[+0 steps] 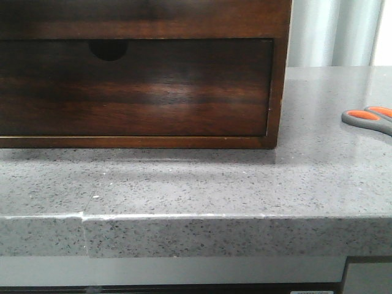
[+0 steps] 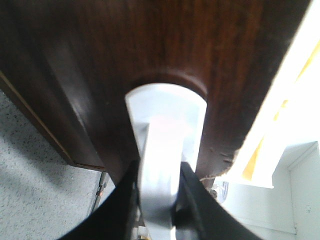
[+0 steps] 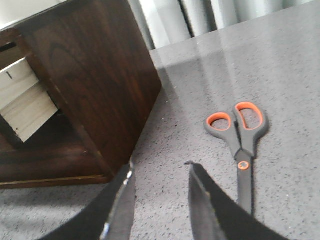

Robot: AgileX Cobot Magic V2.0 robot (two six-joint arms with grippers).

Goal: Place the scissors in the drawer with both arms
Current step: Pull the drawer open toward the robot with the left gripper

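Note:
The scissors, grey with orange-lined loops, lie flat on the grey counter, right of the cabinet. In the right wrist view the scissors lie beside my right gripper, which is open, empty and just above the counter between them and the cabinet. The drawer sticks out of the cabinet front, its pale wood side showing. In the left wrist view my left gripper is closed on a pale strip at a half-round cutout in the dark glossy wood panel. Neither gripper shows in the front view.
The dark wood cabinet stands at the back left of the speckled grey counter. Its lower drawer with a half-round notch is shut. The counter's front edge is near. Pale curtains hang behind.

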